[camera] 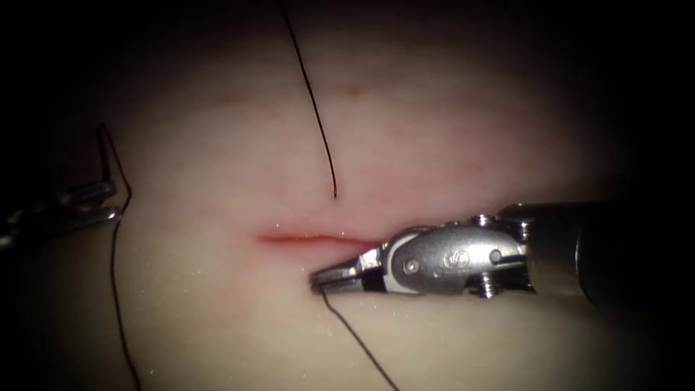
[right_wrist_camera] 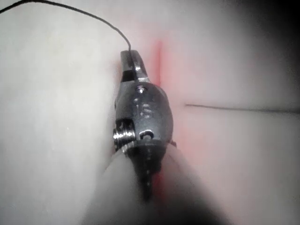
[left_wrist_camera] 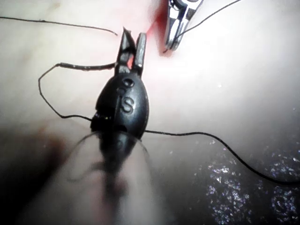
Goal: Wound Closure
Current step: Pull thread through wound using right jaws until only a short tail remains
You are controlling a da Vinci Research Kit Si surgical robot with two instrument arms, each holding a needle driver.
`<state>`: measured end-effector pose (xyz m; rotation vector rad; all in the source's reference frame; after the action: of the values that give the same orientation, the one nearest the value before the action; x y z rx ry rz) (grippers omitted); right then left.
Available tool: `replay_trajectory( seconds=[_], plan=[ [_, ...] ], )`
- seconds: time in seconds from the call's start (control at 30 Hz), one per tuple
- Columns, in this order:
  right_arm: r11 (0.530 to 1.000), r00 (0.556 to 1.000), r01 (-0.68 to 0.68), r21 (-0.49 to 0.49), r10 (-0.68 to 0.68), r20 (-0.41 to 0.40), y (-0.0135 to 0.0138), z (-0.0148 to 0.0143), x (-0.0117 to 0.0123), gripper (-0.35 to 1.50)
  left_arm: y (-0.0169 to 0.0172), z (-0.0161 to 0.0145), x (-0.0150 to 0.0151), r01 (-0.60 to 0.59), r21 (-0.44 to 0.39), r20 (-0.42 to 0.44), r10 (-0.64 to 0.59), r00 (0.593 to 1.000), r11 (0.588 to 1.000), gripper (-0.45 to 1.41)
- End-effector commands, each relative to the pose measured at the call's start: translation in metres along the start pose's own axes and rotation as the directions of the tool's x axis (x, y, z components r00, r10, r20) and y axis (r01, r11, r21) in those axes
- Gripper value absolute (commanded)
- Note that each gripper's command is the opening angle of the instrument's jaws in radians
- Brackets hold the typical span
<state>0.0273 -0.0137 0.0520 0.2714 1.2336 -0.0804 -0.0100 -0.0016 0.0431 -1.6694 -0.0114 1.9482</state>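
Note:
The cut (camera: 311, 237) is a short red line in the pale tissue (camera: 217, 304). My right tool (camera: 326, 277) lies just below the cut's right part, jaws shut on the thread (camera: 358, 340) where it meets the tissue; the same grip shows in the right wrist view (right_wrist_camera: 130, 55). My left tool (camera: 112, 201) sits far left of the cut, jaws shut on the dark needle (camera: 106, 156), which is out of the tissue. In the left wrist view the needle (left_wrist_camera: 89, 66) sticks out sideways from the jaws (left_wrist_camera: 132, 36), held away from its thread end.
A free thread tail (camera: 318, 116) runs down from the top and ends just above the cut. More thread (camera: 114, 289) trails from the needle down the left side. Red fluid lines the cut (right_wrist_camera: 157, 61).

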Motion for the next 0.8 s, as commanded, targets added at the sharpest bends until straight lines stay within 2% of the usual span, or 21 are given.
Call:
replay_trajectory(
  seconds=[0.03,0.17,0.33,0.37,0.4,0.43,0.5,0.67,0.8],
  plan=[
    [1.0,1.0,0.003,0.007,-0.003,-0.005,-0.0005,0.0009,0.0002,-0.35,0.0004,0.0005,-0.0007,0.002,-0.001,0.0,-0.002,1.0,1.0,-0.45],
    [1.0,1.0,0.018,0.025,-0.018,-0.019,-0.0022,0.0008,0.0015,-0.35,0.0003,0.0004,-0.0007,0.002,-0.002,0.0,-0.002,1.0,1.0,-0.45],
    [0.992,0.998,0.039,0.118,-0.032,-0.058,-0.0075,-0.001,0.0053,-0.35,0.0003,0.0004,-0.0007,0.002,-0.003,0.0,-0.002,1.0,1.0,-0.45],
    [0.992,0.998,0.039,0.118,-0.032,-0.058,-0.0075,-0.001,0.0053,-0.35,0.0003,0.0004,-0.0007,0.002,-0.003,0.0,-0.002,1.0,1.0,-0.45],
    [0.99,0.997,0.047,0.136,-0.038,-0.071,-0.0089,-0.0016,0.0067,-0.35,0.0003,0.0004,-0.0007,0.002,-0.003,0.0,-0.002,1.0,1.0,-0.45],
    [0.99,0.997,0.047,0.136,-0.038,-0.071,-0.0089,-0.0016,0.0067,-0.35,0.0003,0.0004,-0.0007,0.002,-0.003,0.0,-0.002,1.0,1.0,-0.45],
    [0.985,0.995,0.058,0.162,-0.044,-0.087,-0.0105,-0.0022,0.0084,-0.35,0.0003,0.0004,-0.0007,0.002,-0.002,0.0,-0.002,1.0,1.0,-0.45],
    [0.955,0.991,0.103,0.277,-0.075,-0.11,-0.0158,-0.0031,0.0138,-0.35,0.0003,0.0004,-0.0007,0.002,-0.002,0.0,-0.002,1.0,1.0,-0.45],
    [0.936,0.984,0.136,0.324,-0.089,-0.154,-0.0174,-0.0031,0.0159,-0.35,0.0003,0.0004,-0.0007,0.002,-0.002,0.0,-0.002,1.0,1.0,-0.45]
  ],
)
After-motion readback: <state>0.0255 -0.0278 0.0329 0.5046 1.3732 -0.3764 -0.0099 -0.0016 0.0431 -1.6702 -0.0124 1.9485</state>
